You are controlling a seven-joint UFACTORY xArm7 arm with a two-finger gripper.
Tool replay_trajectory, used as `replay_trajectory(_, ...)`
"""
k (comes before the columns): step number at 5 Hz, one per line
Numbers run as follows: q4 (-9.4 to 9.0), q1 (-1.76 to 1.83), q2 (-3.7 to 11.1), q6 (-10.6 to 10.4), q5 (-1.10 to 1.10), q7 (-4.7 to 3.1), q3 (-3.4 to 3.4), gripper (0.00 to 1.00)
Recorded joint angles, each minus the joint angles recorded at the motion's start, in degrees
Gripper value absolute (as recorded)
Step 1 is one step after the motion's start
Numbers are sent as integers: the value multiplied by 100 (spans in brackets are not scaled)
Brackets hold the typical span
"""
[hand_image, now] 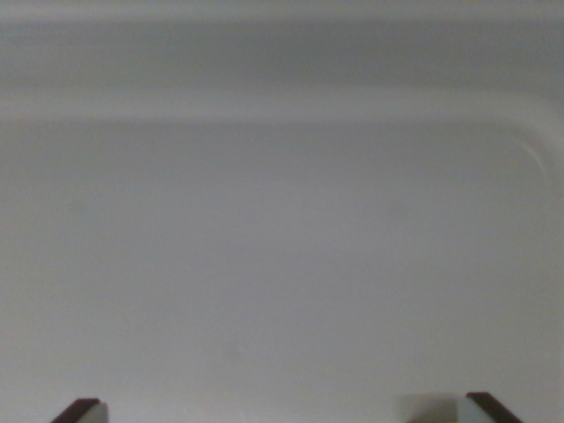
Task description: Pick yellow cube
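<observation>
Two fingertips (84, 410) poke up from the bottom edge, one at the wrist view's left corner and one at its right, and that's all we get of the gripper (282, 412). They stand well apart, wide open, with nothing between them and nothing touching them. And the yellow cube? Nowhere in sight! No hint of yellow anywhere, so which way it lies from the gripper can't be told from here, nor how it's turned. What fills the view instead is a pale grey tray (538, 150), bare and smooth, its raised rim running across the top and curving round at the wrist view's upper right. A faint shadow sits just beside the right fingertip. My read: the pick hasn't begun, and the search comes first. The arm likely needs to pull back or swing the camera until the cube shows, then line those open fingers up around it.
</observation>
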Motion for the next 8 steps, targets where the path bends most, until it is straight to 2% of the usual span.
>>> replay_trajectory(1,0,0,0,0,0,0,0,0)
replay_trajectory(2,-234,-57,67,-253,6,-126,-46,0)
replay_trajectory(3,-234,-57,67,-253,6,-126,-46,0)
replay_trajectory(4,-477,-116,136,-514,11,-257,-94,0)
replay_trajectory(5,-477,-116,136,-514,11,-257,-94,0)
replay_trajectory(6,-728,-176,208,-784,17,-392,-143,0)
replay_trajectory(7,-728,-176,208,-784,17,-392,-143,0)
replay_trajectory(8,-978,-237,279,-1055,23,-527,-192,0)
